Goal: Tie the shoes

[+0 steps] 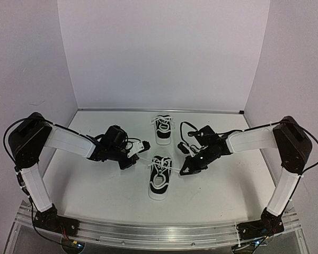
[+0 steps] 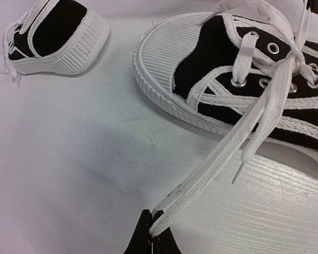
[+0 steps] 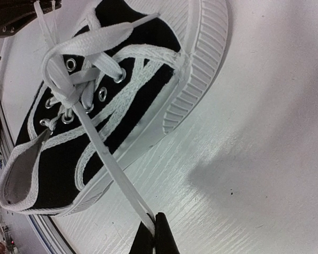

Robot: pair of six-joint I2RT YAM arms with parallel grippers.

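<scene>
The near shoe (image 1: 160, 179) lies on the white surface (image 1: 95, 185) between the 2 arms, with the far shoe (image 1: 162, 129) just beyond it toward the back wall. The left claw (image 2: 151, 239) is clamped on 1 white lace (image 2: 222, 149) of the near shoe, stretched leftward. The right claw (image 3: 153, 235) pinches the other lace (image 3: 118, 174), stretched rightward.
</scene>
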